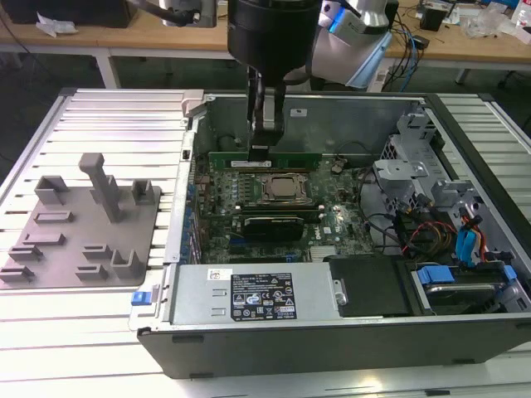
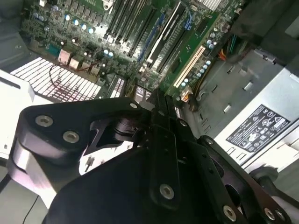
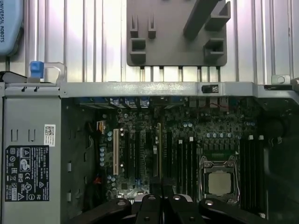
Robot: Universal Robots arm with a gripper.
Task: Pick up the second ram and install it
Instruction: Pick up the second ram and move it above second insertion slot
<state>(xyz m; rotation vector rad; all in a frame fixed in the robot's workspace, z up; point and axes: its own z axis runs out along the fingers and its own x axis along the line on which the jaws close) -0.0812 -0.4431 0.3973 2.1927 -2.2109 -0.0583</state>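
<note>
arm vert., gripper (image 1: 261, 154) tip-down on second ram (image 1: 294, 159), above open case (image 1: 348, 116)

From here I can't make out the small print. A dark label (image 1: 262, 297) crowded with tiny marks sits on the grey power supply cover (image 1: 192, 300), with a white sticker (image 3: 49, 135) near it. The second ram (image 1: 290, 161) carries a white label (image 1: 249, 163). Dark lettering (image 3: 3, 28) runs along the blue arm cover (image 3: 11, 18).

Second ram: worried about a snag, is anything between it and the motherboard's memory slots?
Nothing visible does. The pincer grips the second ram, which is still in the air well above the motherboard and its slots.
</note>
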